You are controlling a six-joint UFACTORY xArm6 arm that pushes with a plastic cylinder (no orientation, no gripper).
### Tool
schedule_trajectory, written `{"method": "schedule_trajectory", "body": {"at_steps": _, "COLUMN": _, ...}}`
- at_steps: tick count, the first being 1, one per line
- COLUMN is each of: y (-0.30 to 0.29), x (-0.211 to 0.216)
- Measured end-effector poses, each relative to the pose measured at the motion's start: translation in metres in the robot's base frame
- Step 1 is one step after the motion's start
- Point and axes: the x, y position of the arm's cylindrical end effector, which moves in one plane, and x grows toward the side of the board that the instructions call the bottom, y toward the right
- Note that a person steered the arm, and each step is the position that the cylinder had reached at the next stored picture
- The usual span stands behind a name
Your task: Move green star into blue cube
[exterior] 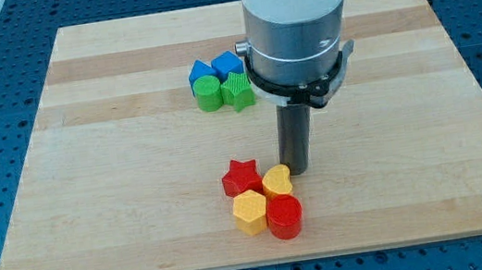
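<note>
The green star (239, 90) sits near the middle of the wooden board, touching the blue cube (227, 64) just above it. A second blue block (201, 71) and a green cylinder (209, 93) sit against them on the view's left. My tip (299, 169) is well below the green star and to its right. It stands right beside the yellow heart (277, 181), at the heart's upper right.
A red star (240, 177), a yellow hexagon block (249, 212) and a red cylinder (284, 216) cluster with the yellow heart near the board's bottom edge (267, 260). The arm's white and grey body (294, 25) hangs over the board's upper middle.
</note>
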Motion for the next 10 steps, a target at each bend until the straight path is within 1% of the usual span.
{"method": "schedule_trajectory", "body": {"at_steps": 1, "y": 0.000, "x": -0.024}}
{"method": "schedule_trajectory", "body": {"at_steps": 2, "y": -0.001, "x": -0.066}}
{"method": "schedule_trajectory", "body": {"at_steps": 3, "y": -0.040, "x": -0.074}}
{"method": "schedule_trajectory", "body": {"at_steps": 4, "y": -0.110, "x": -0.074}}
{"method": "schedule_trajectory", "body": {"at_steps": 5, "y": -0.113, "x": -0.074}}
{"method": "schedule_trajectory", "body": {"at_steps": 6, "y": -0.070, "x": -0.076}}
{"method": "schedule_trajectory", "body": {"at_steps": 7, "y": -0.033, "x": -0.093}}
{"method": "schedule_trajectory", "body": {"at_steps": 9, "y": -0.023, "x": -0.134}}
{"method": "schedule_trajectory", "body": {"at_steps": 10, "y": -0.021, "x": -0.131}}
